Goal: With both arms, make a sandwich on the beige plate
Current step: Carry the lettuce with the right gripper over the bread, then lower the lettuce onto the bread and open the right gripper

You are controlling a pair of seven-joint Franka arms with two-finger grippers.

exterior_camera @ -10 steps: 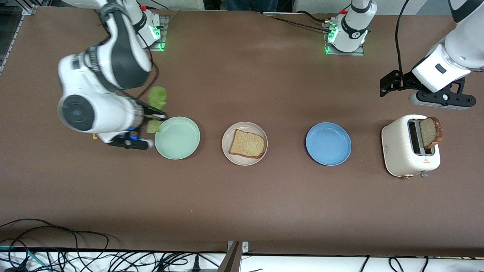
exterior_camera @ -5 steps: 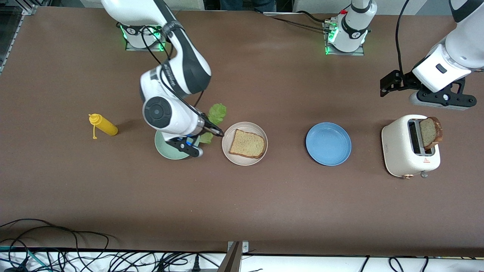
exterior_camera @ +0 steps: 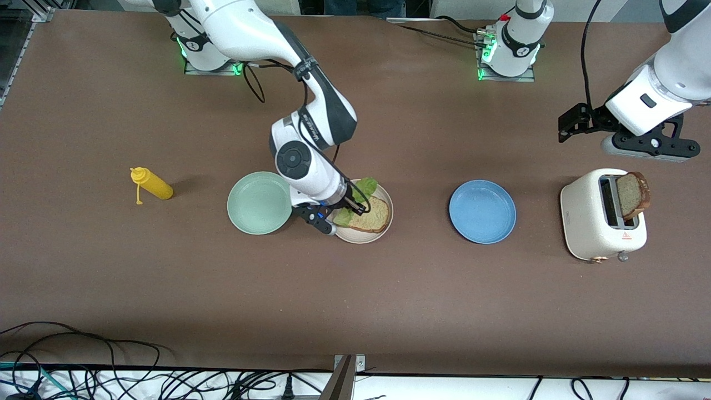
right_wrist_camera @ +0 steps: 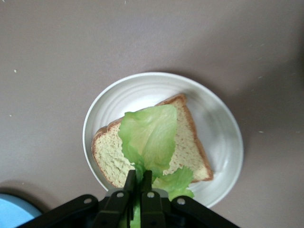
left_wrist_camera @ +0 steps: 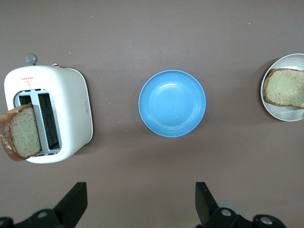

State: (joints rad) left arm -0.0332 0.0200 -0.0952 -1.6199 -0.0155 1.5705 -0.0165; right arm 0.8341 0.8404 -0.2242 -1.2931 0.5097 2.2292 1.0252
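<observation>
Right gripper [exterior_camera: 358, 206]: black two-finger tool, near the middle of the front frame, pinching the ruffled green lettuce leaf [right_wrist_camera: 151, 137] between closed fingers and hanging over the beige plate.
Left gripper [left_wrist_camera: 140, 202]: black two-finger tool, fingers spread wide and gripping nothing, waiting in the upper right of the front frame over the table beside the toaster.
Round pale cream-beige shallow plate [exterior_camera: 385, 226]: sitting in the centre of the front frame and holding one square slice of tan bread with brown crust [exterior_camera: 373, 216]; the leaf is hanging over that slice, and whether it is touching the bread cannot be told.
Round mint-green plate [exterior_camera: 259, 202]: lying just beside the beige plate, toward the right arm's end, with nothing in it.
Round blue plate [exterior_camera: 482, 211]: lying toward the left arm's end, well apart from the beige plate, with nothing in it.
White two-slot toaster [exterior_camera: 594, 222]: standing at the right edge of the front frame, with a second brown-crusted bread slice [exterior_camera: 633, 195] sticking up tilted out of one slot.
Yellow squeeze bottle [exterior_camera: 151, 185]: lying on its side at the left of the front frame.
</observation>
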